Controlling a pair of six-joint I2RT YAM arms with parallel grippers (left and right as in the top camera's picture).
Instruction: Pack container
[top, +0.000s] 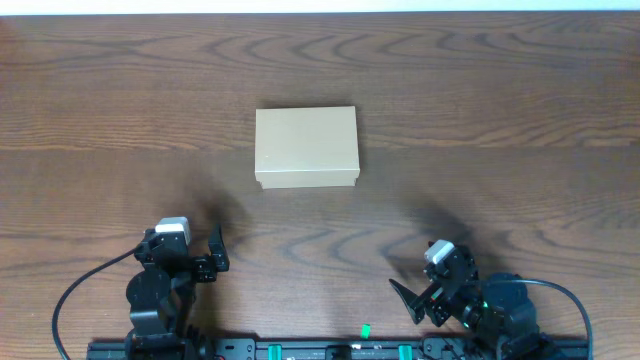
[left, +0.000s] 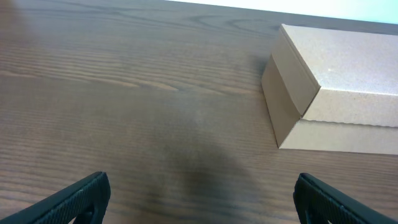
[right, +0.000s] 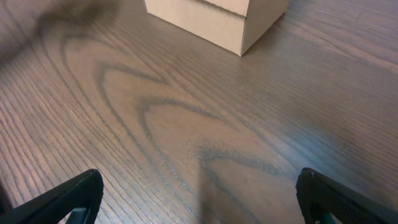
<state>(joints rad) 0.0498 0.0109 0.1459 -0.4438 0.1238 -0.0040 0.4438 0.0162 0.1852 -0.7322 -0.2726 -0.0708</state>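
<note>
I stood by the table (top: 520, 90) and saw the container (top: 306, 147) sitting alone near the middle of the dark wood, a little toward the far side, its lid (left: 339, 59) folded down flat over the base. To my eye it lay there because that spot was about equally within reach of both arms, square to them, with bare wood on every side for an approach. The arms were tucked low at the near edge, well apart from the box, which I took as a resting pose that left the middle of the table free. The left gripper (left: 199, 202) pointed up the table with the box off to its right, its jaws spread wide and nothing between them; the right gripper (right: 199, 199) faced the box's near corner, jaws just as wide and equally empty. Counting up: one container, two arms, two claws, two fingers (left: 78, 196) on each. I could see no loose items to pack anywhere. With the lid down, I could not tell whether anything was inside, nor whether the packing was done or not begun.
</note>
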